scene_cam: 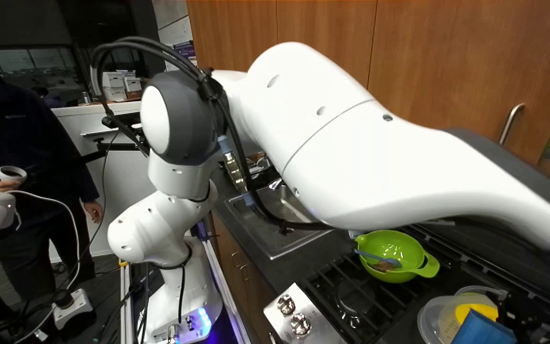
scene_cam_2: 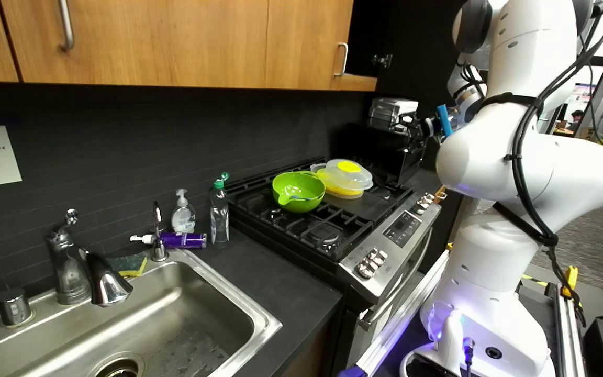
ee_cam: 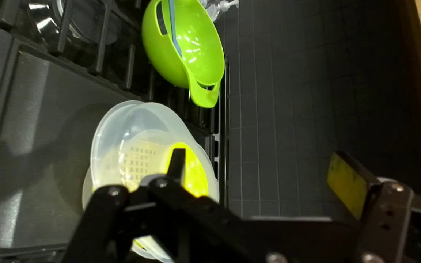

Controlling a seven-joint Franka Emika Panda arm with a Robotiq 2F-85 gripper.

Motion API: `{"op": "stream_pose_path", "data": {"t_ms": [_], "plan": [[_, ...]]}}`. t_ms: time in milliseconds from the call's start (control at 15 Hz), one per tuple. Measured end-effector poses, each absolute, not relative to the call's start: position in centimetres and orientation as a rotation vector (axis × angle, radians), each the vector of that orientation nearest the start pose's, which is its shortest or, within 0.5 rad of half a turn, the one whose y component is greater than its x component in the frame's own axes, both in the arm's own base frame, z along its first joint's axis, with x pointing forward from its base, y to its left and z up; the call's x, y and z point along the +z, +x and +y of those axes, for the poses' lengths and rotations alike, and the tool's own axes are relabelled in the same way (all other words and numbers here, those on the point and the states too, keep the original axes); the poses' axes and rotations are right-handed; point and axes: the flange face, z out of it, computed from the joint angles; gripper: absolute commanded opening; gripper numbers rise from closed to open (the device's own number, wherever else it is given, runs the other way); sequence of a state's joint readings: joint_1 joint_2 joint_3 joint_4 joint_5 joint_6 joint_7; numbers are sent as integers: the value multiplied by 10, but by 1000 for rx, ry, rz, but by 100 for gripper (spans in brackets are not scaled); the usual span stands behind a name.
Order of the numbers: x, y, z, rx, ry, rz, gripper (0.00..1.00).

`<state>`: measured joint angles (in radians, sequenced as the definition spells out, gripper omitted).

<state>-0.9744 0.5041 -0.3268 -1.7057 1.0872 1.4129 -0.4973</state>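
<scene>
Dark wall [ee_cam: 287, 91] behind stove [scene_cam_2: 354, 209]. Our gripper [ee_cam: 260, 168] gapes, holding nothing; tub [ee_cam: 133, 160] on stove, below gripper, off to one side. We judge tub light, springy, slick (plastic, by its look): best pinched at rim [ee_cam: 94, 157].

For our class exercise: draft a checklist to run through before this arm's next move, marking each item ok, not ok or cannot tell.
1. Gripper open, holding nothing: ok.
2. Gripper apart from the translucent-and-yellow dishware: ok, an exterior view shows a gap.
3. Green bowl upright on the stove: ok.
4. Green bowl empty: not ok, a blue utensil lies in it.
5. Front burner off: cannot tell; no flame shows, but the knobs' settings are unreadable.
6. Person away from the gripper: ok, standing across the arm's base from the stove.
</scene>
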Motion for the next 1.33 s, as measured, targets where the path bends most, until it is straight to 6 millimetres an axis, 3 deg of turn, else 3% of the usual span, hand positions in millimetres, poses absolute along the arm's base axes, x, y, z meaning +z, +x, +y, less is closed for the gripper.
{"op": "stream_pose_path", "data": {"t_ms": [333, 533, 933, 1333], "plan": [[259, 292, -545, -245, -1677, 1080, 100], [237, 298, -548, -211, -1670, 1085, 100], [223, 312, -558, -172, -1664, 1106, 100], [208, 340, -565, -107, -1645, 1158, 100]]}}
